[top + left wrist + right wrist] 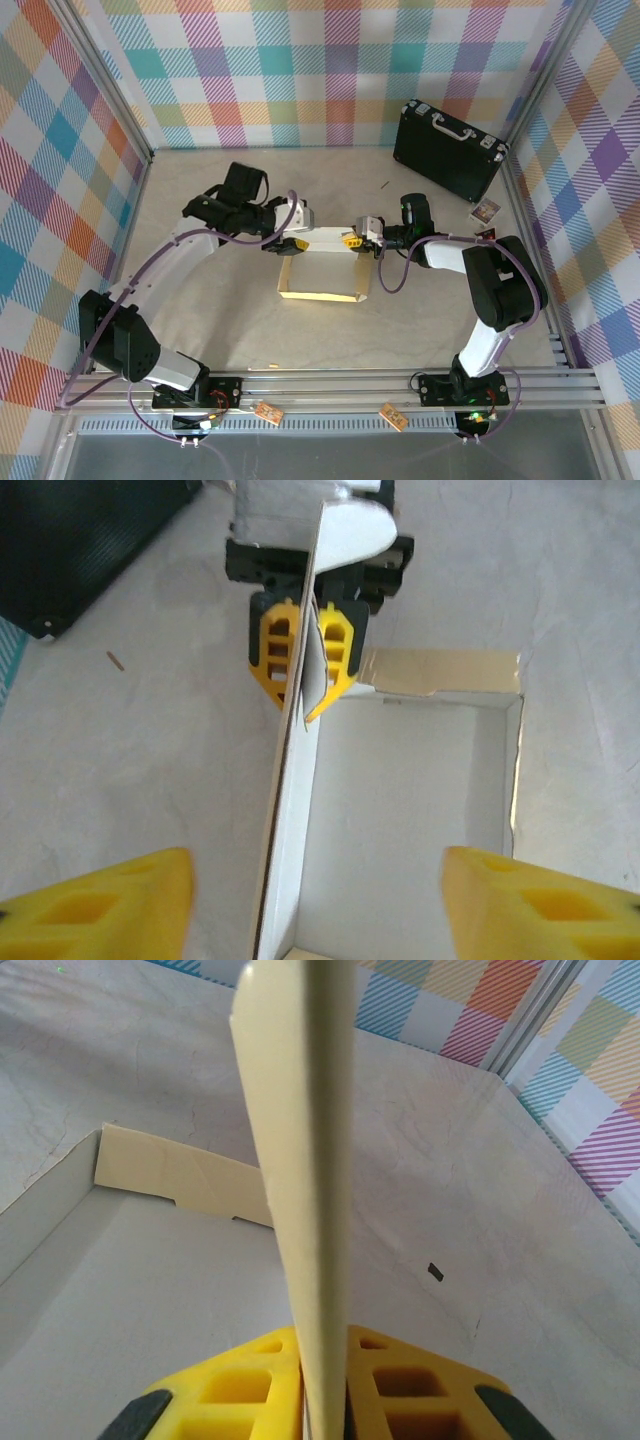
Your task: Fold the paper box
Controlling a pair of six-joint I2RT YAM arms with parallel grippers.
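- While the paper box (pixel 322 294) lies near the middle of the table (pixel 240 330) in the overhead view, the two arms reach in from either side and meet over its far wall. That wall stands upright and shows white, and the near edge shows tan.
- At the left end of the far wall sits the left gripper (pixel 285 243). The right gripper (pixel 356 241) sits at the right end. From this height I cannot tell how either pair of jaws stands.
- Well apart from the box, a black briefcase (pixel 448 150) stands in the far right corner, with two small cards (pixel 485 211) on the table just beside it.
- From the left wrist, the left gripper (pixel 320 910) is spread wide. Its yellow fingers (pixel 110 905) sit low at both edges of the frame, and the box's upright wall (pixel 290 830) runs between them without touching either.
- Farther along that wall, the right gripper (pixel 308 665) is clamped on it, one yellow finger on each face, just below the rounded flap end (pixel 350 530).
- Right of the wall lies the white floor of the box (pixel 400 790), edged by low walls, with a tan flap (pixel 440 670) flat at the far end.
- From the right wrist, the yellow fingers (pixel 240 1390) press against both sides of the upright panel (pixel 310 1160), seen edge-on. The box floor and a tan flap (pixel 170 1175) lie to its left.
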